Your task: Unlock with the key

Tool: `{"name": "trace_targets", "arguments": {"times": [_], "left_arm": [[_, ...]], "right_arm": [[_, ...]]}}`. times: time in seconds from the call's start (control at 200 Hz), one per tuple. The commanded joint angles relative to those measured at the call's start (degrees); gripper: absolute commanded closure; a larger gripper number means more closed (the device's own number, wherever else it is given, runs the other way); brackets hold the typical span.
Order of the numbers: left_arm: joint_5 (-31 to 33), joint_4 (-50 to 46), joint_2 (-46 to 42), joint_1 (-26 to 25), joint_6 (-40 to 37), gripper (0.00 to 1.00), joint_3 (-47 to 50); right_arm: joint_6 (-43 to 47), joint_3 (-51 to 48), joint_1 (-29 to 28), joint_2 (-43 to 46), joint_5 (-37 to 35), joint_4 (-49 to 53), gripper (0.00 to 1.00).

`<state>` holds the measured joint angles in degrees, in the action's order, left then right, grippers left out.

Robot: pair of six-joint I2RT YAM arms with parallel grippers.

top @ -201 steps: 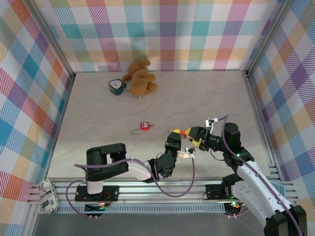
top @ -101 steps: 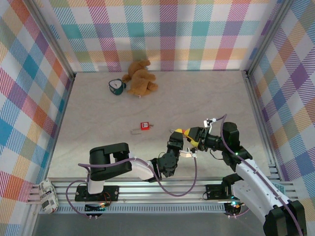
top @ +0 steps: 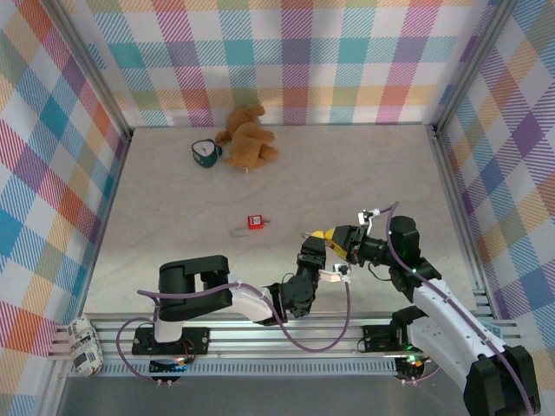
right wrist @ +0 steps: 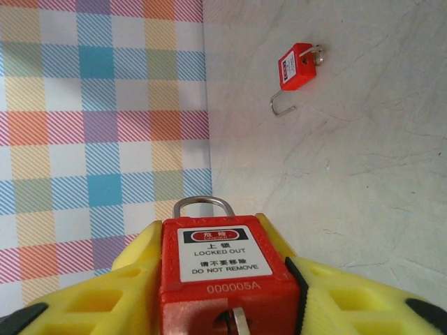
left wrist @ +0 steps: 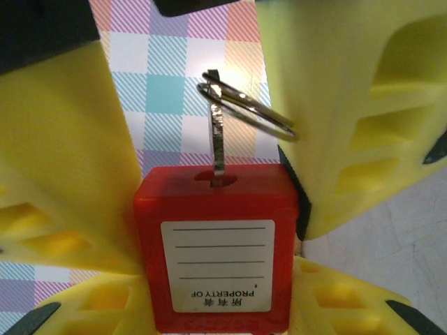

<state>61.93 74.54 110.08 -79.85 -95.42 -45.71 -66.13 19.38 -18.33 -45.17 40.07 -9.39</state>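
Item, nearest the arm bases: the left gripper (left wrist: 220,307), yellow-fingered, is clamping the lower part of a red square plastic padlock (left wrist: 216,237) with a white "PROPERTY OF" label and is holding it off the table. Seated in that padlock's keyhole: the thin pale metal key (left wrist: 218,139), which is standing straight out of the end face with a wire ring (left wrist: 255,112) hanging from its head. Just beyond: the right gripper (right wrist: 230,300), whose yellow fingers (left wrist: 328,105) are standing either side of the key and clear of it. Their inner edges are lying against the padlock's key-end corners, and whether they are pressing on the body cannot be told. Handling note, as a judgement: the step in hand is taking hold of the padlock's body with the right gripper, so the right fingers are best brought onto the red body rather than the loose ring or the flat head. The twist then wants to run about the key's own line, with the right grip giving nothing and the blade kept fully home. Farther out on the pale beige table (top: 364,173): a second red padlock (right wrist: 299,66) is lying on its side with its wire shackle swung open, well apart from both grippers. Farthest, near the plaid back wall: a brown plush teddy bear (top: 247,139) is lying just beside a small green-and-white cup (top: 205,152).
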Motion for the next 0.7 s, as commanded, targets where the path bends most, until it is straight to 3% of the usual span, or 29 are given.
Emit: {"name": "trace_targets", "arguments": {"times": [0.0,0.165,0.315,0.415,0.69], "left_arm": [[-1.6,3.3,0.4,-1.3,0.3,1.00,-2.1],[-2.1,3.2,0.5,-1.3,0.6,0.99,-2.7],[-1.4,3.3,-0.2,-1.5,1.7,0.81,-1.2],[-1.4,3.1,-1.1,-1.6,2.2,0.61,0.5],[0.5,3.0,-4.4,-2.3,2.6,0.32,4.5]], "right_arm": [[-0.5,-0.1,0.0,0.6,0.3,-2.8,0.59],[-0.4,-0.4,0.0,2.1,-0.1,-2.4,0.66],[2.1,0.8,0.0,5.1,-3.0,3.6,0.67],[4.1,1.4,0.0,6.2,-5.1,6.7,0.68],[4.7,2.2,0.0,4.6,-5.0,5.3,0.69]]}}
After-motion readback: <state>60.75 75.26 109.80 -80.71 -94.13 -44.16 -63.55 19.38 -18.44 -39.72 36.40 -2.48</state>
